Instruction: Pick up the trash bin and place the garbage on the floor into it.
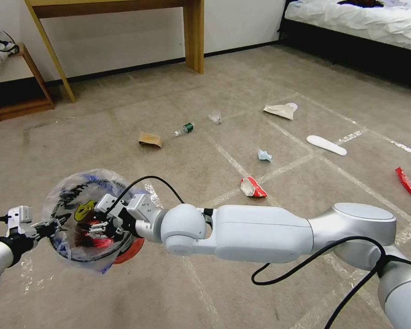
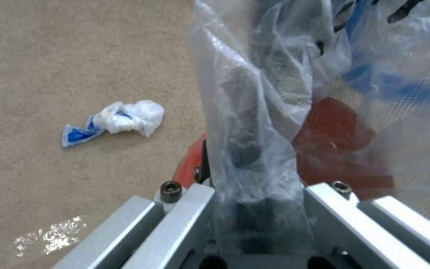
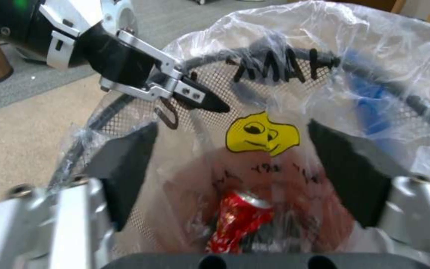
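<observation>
A small round mesh trash bin with a black rim and red base, lined with a clear plastic bag printed in blue, black and yellow, is held off the beige-grey carpeted floor at the lower left of the head view. The left gripper grips the bin's rim on its left side, its fingers pinched on the rim and bag; the left wrist view shows the bag film draped over those fingers, with the bin's mesh wall and red base just behind. The right gripper reaches across from the right and hovers over the bin's mouth, its two dark fingertips spread wide apart with nothing between them. Beneath them, a crushed red drink can lies at the bottom of the bag.

Litter is scattered over the floor, which is crossed by shiny tape lines: a red and white wrapper nearest the bin, a pale blue tissue, a tan paper bag, a small clear bottle with a green label, a crumpled clear wrapper, cream paper, a flat white strip and a red wrapper at far right. A blue and white wrapper lies on the floor beside the bin.
</observation>
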### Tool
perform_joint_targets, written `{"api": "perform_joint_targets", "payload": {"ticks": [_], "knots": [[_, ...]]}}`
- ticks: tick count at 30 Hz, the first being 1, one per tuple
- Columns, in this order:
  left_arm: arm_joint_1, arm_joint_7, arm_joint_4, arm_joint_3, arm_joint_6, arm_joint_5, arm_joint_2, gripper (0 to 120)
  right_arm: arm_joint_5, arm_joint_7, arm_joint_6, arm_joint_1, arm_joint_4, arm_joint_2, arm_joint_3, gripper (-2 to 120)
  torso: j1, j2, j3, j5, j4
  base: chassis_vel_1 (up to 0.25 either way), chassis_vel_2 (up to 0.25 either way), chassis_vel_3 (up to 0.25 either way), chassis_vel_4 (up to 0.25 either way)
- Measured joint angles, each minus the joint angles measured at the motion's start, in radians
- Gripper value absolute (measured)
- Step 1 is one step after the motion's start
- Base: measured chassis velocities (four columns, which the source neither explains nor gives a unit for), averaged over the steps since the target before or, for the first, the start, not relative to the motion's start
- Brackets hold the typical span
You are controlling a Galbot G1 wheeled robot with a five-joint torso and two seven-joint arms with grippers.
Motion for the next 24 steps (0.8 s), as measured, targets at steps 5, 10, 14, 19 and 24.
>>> {"api": "perform_joint_targets", "payload": {"ticks": [5,10,14,19,24], "knots": [[-0.001,0.001,0.004,0.000,0.000,0.002,-0.004,1,-0.001,-0.001,0.002,0.000,-0.001,-0.001,0.004,99,0.000,0.000,0.000,0.0000,0.0000,0.000,0.000,0.000,0.000],[-0.001,0.001,0.008,0.001,0.000,0.004,-0.007,1,-0.001,-0.001,0.003,0.000,0.004,-0.002,0.018,100,0.000,0.000,0.000,0.0000,0.0000,0.000,0.000,0.000,0.000],[-0.001,0.001,0.010,0.001,0.000,0.004,-0.006,1,-0.001,-0.001,0.003,0.003,0.012,-0.003,0.037,100,0.000,0.000,0.000,0.0000,0.0000,0.000,0.000,0.000,0.000],[0.000,0.001,0.015,-0.005,0.000,0.004,-0.001,1,0.013,-0.001,0.002,0.013,0.048,-0.008,0.098,100,0.000,0.000,0.000,0.0000,0.0000,0.000,0.000,0.000,0.000],[0.008,0.001,0.013,-0.014,0.000,0.004,-0.002,1,0.029,0.003,0.001,0.022,0.086,-0.010,0.168,100,0.000,0.000,0.000,0.0000,0.0000,0.000,0.000,0.000,0.000]]}}
